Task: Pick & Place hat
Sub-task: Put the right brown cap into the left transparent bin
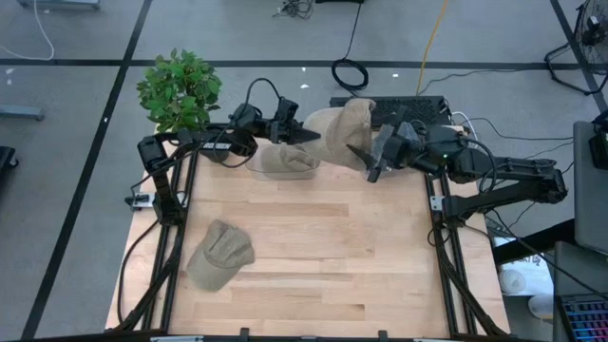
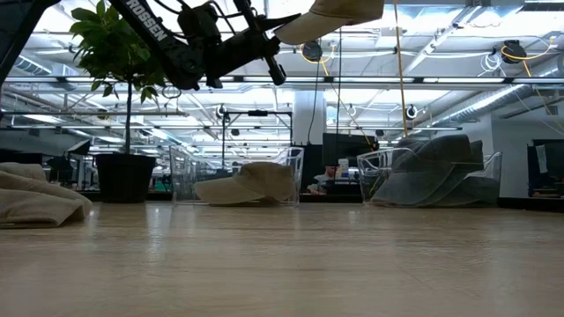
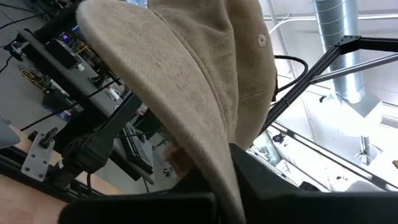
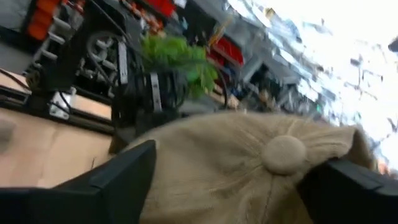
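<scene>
Pinching the brim of the tan cap (image 1: pixel 334 133) with my left gripper (image 1: pixel 306 136) clamped shut, top centre of the high view, I feel it light and floppy, while my right gripper (image 1: pixel 366 157) stands spread wide around its crown.

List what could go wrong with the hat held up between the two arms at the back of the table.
1. The left gripper pinches only the brim edge of the raised hat, while the right gripper stands open around the crown; the hat may sag or slip.
2. It hangs above the clear bin that already holds a hat, so a drop could land there.
3. The two grippers are close together and could collide.
</scene>
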